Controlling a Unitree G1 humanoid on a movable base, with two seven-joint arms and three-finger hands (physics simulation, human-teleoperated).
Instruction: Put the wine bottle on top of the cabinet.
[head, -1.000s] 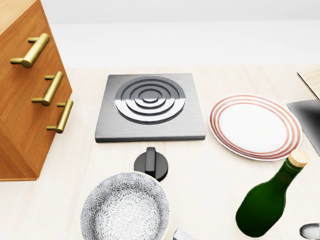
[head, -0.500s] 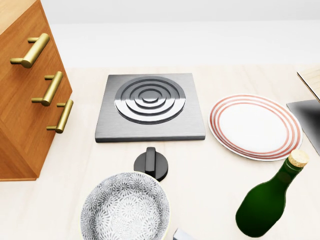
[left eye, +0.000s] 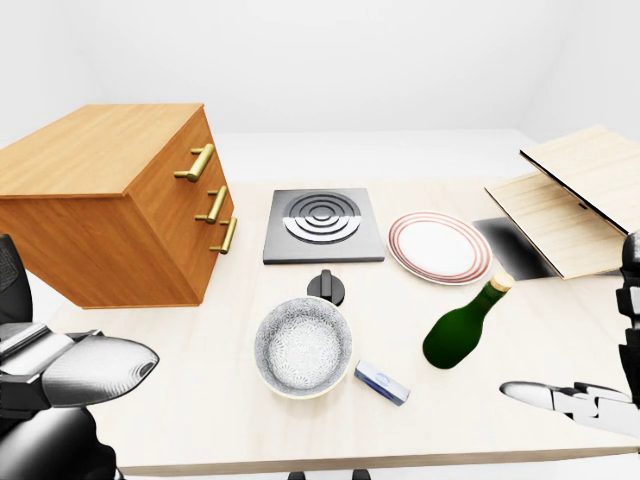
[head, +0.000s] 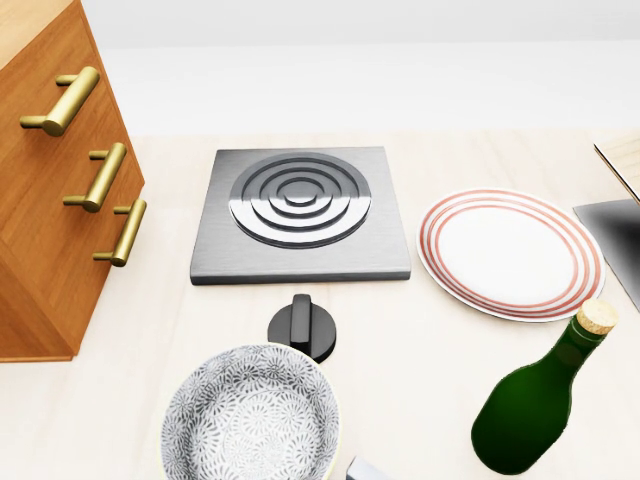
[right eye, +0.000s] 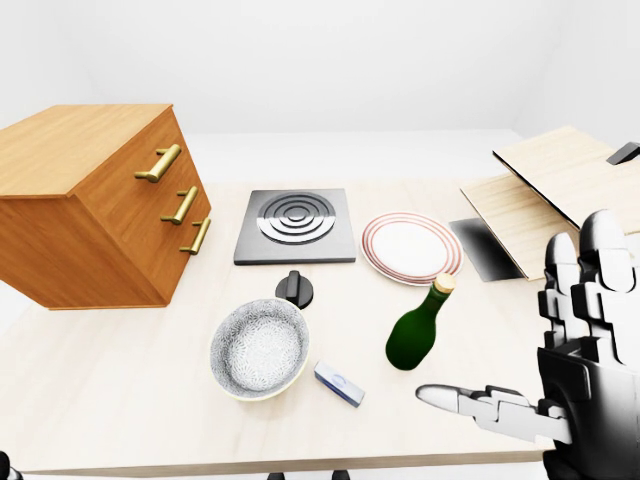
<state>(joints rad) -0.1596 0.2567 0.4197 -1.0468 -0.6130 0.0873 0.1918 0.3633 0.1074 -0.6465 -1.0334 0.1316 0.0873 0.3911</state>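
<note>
The green wine bottle with a cork stands tilted on the pale table, to the right of the patterned bowl; it also shows at the bottom right of the head view. The wooden cabinet with three brass handles stands at the left, and its flat top is bare. My right hand is open with its fingers spread, low at the right edge, to the right of the bottle and apart from it. My left hand sits at the bottom left, below the cabinet; its fingers show.
A grey stove plate and a black knob lie mid-table. A red-rimmed plate lies above the bottle. The patterned bowl and a small blue-white box lie left of it. Wooden boards lean at the right.
A grey tip of my right hand at the head view's bottom right corner earlier has dropped out of that view. Nothing on the table has moved.
</note>
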